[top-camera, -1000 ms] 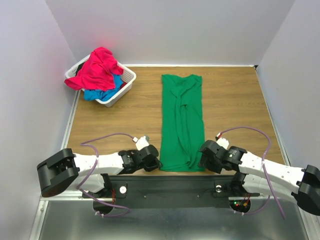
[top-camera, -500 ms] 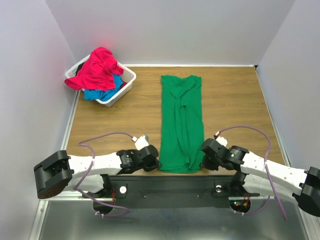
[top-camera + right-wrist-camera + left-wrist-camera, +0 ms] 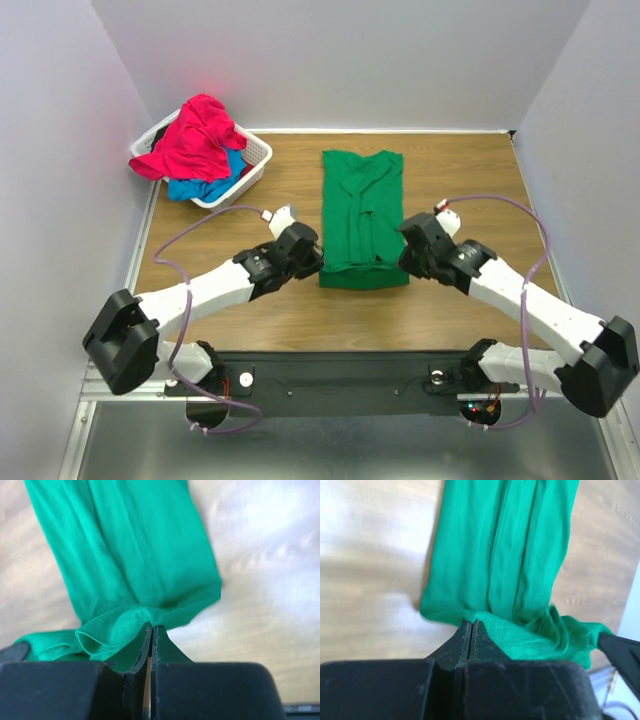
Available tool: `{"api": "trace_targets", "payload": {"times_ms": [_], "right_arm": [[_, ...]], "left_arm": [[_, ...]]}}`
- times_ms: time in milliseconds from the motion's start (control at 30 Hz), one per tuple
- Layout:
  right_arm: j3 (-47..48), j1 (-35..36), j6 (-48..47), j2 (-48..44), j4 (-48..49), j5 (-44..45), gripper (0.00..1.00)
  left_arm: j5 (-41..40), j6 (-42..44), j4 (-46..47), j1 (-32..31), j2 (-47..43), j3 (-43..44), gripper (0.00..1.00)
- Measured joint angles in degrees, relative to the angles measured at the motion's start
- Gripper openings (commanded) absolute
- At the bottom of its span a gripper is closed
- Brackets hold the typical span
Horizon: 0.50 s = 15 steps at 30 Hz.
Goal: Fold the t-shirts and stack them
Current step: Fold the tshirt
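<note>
The wooden counter (image 3: 460, 180) carries all items, with pale walls on three sides. Both arms reach forward from their bases at the near edge and converge on the centre of the counter.

The green t-shirt (image 3: 362, 200) lies at the centre of the counter as a narrow lengthwise strip, its sides folded inward. Its near part is doubled back over the middle, so the fold forms the near edge.

A white slotted basket (image 3: 255, 160) stands at the far left corner, well apart from the green t-shirt. A pinkish-red t-shirt (image 3: 195, 135) is heaped over its top and spills over the rim. A blue t-shirt (image 3: 200, 188) lies under it, partly hidden.

The left end effector (image 3: 312, 258) sits at the left side of the doubled section. In the left wrist view its fingers (image 3: 465, 637) are pressed together on the hem of the green t-shirt (image 3: 505, 555).

The right end effector (image 3: 408, 250) sits at the right side of the doubled section. In the right wrist view its fingers (image 3: 159, 637) are clamped on the bunched hem of the same t-shirt (image 3: 125, 545).

A purple cable (image 3: 190, 235) loops above the left arm, and another (image 3: 520, 215) loops above the right arm.
</note>
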Motion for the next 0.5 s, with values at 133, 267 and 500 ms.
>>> {"api": "trace_targets", "payload": {"times_ms": [133, 267, 500], "right_arm": [[4.9, -5.6, -5.7, 7.1, 3.4, -0.4, 0.0], [8.3, -10.5, -9.9, 13.5, 7.0, -2.2, 0.0], [13.4, -15.3, -14.5, 21.3, 11.5, -5.8, 0.0]], "left_arm": [[0.3, 5.3, 0.3, 3.8, 4.8, 5.6, 0.0], [1.0, 10.2, 0.5, 7.8, 10.3, 12.2, 0.0], [3.8, 16.3, 2.4, 12.7, 20.0, 20.0, 0.0]]}}
